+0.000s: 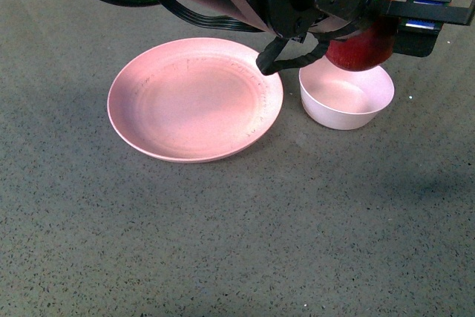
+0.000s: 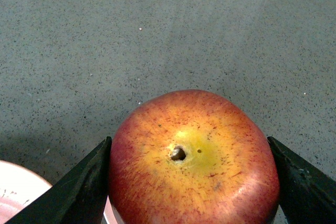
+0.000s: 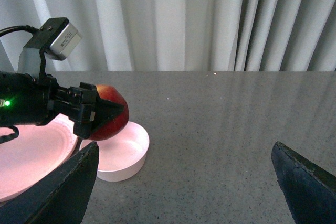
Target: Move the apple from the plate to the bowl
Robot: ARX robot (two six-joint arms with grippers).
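Apple (image 1: 360, 50), dark red, hangs in the air pinched between the two black fingers of the left claw (image 2: 191, 179), just above the far rim of the bowl (image 1: 345, 102), at about 12 o'clock of it. The bowl stands on the grey speckled desk (image 1: 297, 220) at 3 o'clock of the plate (image 1: 193, 102), the two just beside each other. Small coloured marks on the black housing at the front view's upper right are too small to read. Only the left wrist view shows the apple's yellow patch and stem dimple, with a finger pressed to each flank; the front view shows just its red underside below the arm. The right wrist view shows the right claw (image 3: 185, 150), spread wide and gripping nothing, well apart from the bowl, plus a green light (image 3: 6, 102) and a grey camera box (image 3: 60, 38) on the left arm, and a pale curtain (image 3: 184, 19) behind the desk.
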